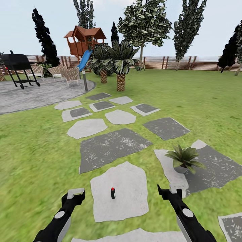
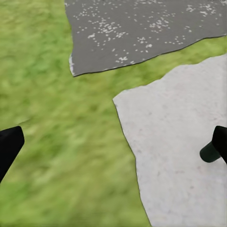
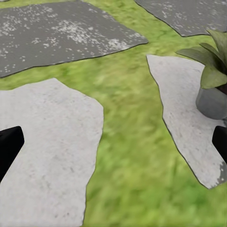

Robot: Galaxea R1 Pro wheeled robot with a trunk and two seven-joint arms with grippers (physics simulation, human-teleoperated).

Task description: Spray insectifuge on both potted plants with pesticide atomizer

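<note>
The pesticide atomizer, a small dark bottle with a red top, stands upright on a pale stepping stone in the garden lawn. Its dark body shows beside one finger in the left wrist view. My left gripper hovers open to the left of it, with nothing between its fingers. My right gripper is open to the right of it, also holding nothing. One potted plant, a green rosette in a grey pot, sits on a stone ahead of the right gripper.
Grey and white stepping stones lead across the lawn to a round paved patio with a black grill and chairs. Palms, a wooden playhouse and a slatted fence stand farther back.
</note>
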